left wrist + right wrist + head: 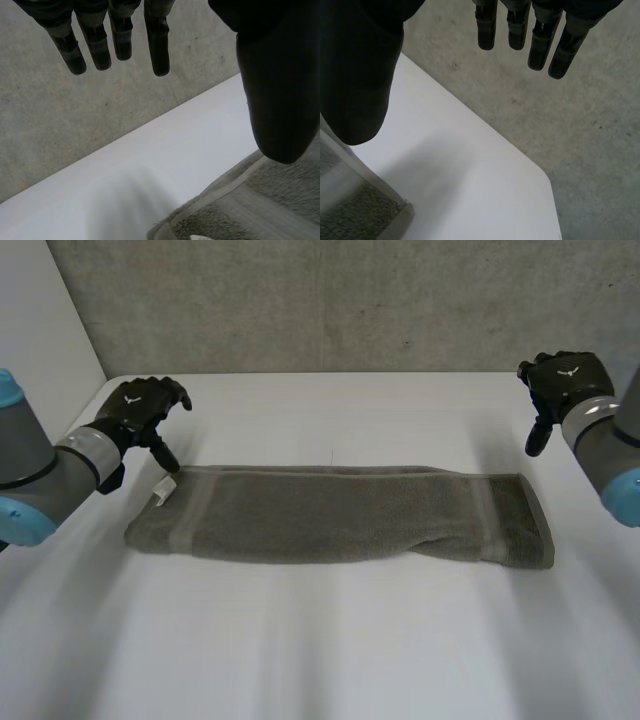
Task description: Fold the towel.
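Towel, grey terry with paler end stripes, lying flat as a long layered band across the middle of the white worktop, long axis side to side.

Left hand: black, fingers straight and apart from the thumb, empty, hovering just over the far left corner beside a small white tag. Right hand: likewise splayed and empty, up off the worktop, well apart from the right end, with that end's corner below its thumb in the right wrist view.

Risks, as judged:
- Shallow pinch on stacked edges: top layer only, band peeling open.
- Uneven hand placement: one end up first, skewed fold.
- Puffed near-right edge: crooked crease unless flattened.
- Smooth worktop: sliding under a push instead of gathering into the pinch.
- Tag at the left corner: possible snag on a finger.

Around: grey concrete wall behind, white side panel at left. Neither near enough to block a lift. No obstacle seen between hands and towel ends.
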Motion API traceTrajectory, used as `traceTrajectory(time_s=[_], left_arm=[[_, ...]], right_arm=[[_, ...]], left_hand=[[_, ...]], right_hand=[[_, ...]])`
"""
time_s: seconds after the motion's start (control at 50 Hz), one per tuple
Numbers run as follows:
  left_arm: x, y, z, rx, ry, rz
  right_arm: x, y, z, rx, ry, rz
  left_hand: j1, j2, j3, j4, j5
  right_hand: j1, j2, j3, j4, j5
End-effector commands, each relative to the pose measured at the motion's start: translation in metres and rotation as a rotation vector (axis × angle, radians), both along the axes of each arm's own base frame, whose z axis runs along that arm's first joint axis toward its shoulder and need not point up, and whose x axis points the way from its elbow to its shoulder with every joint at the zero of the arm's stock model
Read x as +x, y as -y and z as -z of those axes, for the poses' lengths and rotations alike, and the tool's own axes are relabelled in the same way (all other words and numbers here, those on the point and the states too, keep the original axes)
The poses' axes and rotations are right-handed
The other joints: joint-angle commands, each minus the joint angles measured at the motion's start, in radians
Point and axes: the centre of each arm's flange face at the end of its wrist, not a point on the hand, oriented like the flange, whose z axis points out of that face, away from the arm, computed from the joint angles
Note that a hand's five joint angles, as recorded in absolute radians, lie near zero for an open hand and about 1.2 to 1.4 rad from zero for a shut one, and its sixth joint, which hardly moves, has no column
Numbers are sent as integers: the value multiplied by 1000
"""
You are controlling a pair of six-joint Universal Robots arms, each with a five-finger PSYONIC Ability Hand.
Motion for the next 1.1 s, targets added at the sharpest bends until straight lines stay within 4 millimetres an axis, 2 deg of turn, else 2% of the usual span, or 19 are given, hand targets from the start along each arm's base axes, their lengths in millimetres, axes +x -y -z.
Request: traceTrajectory(time_s=[0.02,0.06,0.2,0.26,0.38,0.5,0.54,0.56,0.6,0.62,0.64,0.78,0.9,0.92,0.96,1.04,1.06,1.08,1.1], left_arm=[[6,-34,-7,41,16,-5],[8,-42,-2,66,23,-6],[20,-73,20,163,60,-22],[23,-82,27,196,62,-26],[23,-89,35,222,65,-25],[19,-95,39,238,68,-12],[18,-95,38,237,68,-9],[18,-95,38,237,68,-11],[18,-95,38,237,68,-11],[18,-95,38,237,68,-11],[18,-95,38,236,67,-11],[18,-95,38,235,67,-11],[19,-94,37,235,61,-14],[19,-94,37,234,61,-13],[19,-94,36,231,61,-13],[19,-93,34,226,59,-15],[19,-93,34,226,59,-15],[18,-93,33,224,58,-14],[18,-93,33,224,58,-14]], right_arm=[[-2,-45,-2,62,-30,-95],[-6,-65,15,134,-78,-128],[-15,-90,54,260,-158,-153],[-30,-84,70,291,-157,-116],[-36,-75,101,356,-131,-143],[-40,-71,108,376,-117,-135],[-43,-68,112,379,-112,-126],[-43,-68,112,379,-112,-126],[-45,-63,113,362,-108,-118],[-45,-63,113,361,-108,-118],[-46,-61,113,352,-108,-112],[-61,-49,109,328,-120,-73],[-111,-19,96,274,-243,34],[-111,-19,96,274,-244,34],[-135,-4,76,232,-448,58],[-130,5,56,199,-522,90],[-114,7,45,167,-520,84],[-114,7,44,167,-520,84],[-88,4,33,126,-502,54]], left_hand=[[-33,-27,-32,-36,-1],[-30,-24,-29,-33,2],[-33,-27,-32,-36,-1],[-33,-27,-32,-36,-1],[-38,-32,-38,-42,-6],[-44,-38,-43,-47,-12],[-44,-38,-43,-47,-12],[-47,-41,-46,-50,-15],[-50,-44,-49,-53,-18],[-50,-44,-49,-53,-18],[-53,-47,-52,-56,-21],[-56,-50,-55,-59,-24],[-56,-50,-55,-59,-24],[-56,-50,-55,-59,-24],[-56,-50,-55,-59,-24],[-59,-53,-58,-62,-27],[-59,-53,-58,-62,-27],[-59,-53,-58,-62,-27],[-59,-53,-58,-62,-27]], right_hand=[[-64,-82,-75,-96,-65],[-64,-82,-75,-96,-65],[113,95,102,81,113],[149,130,137,116,148],[243,225,232,210,242],[290,272,279,258,289],[462,444,451,430,461],[463,445,452,431,462],[942,923,930,909,941],[945,926,933,912,944],[1156,1138,1144,1123,1155],[1158,1140,1147,1125,1157],[1158,1140,1147,1125,1157],[1158,1140,1147,1125,1157],[1158,1140,1147,1125,1157],[1158,1140,1147,1125,1157],[1158,1140,1147,1125,1157],[1158,1140,1147,1125,1157],[1158,1140,1147,1125,1157]])
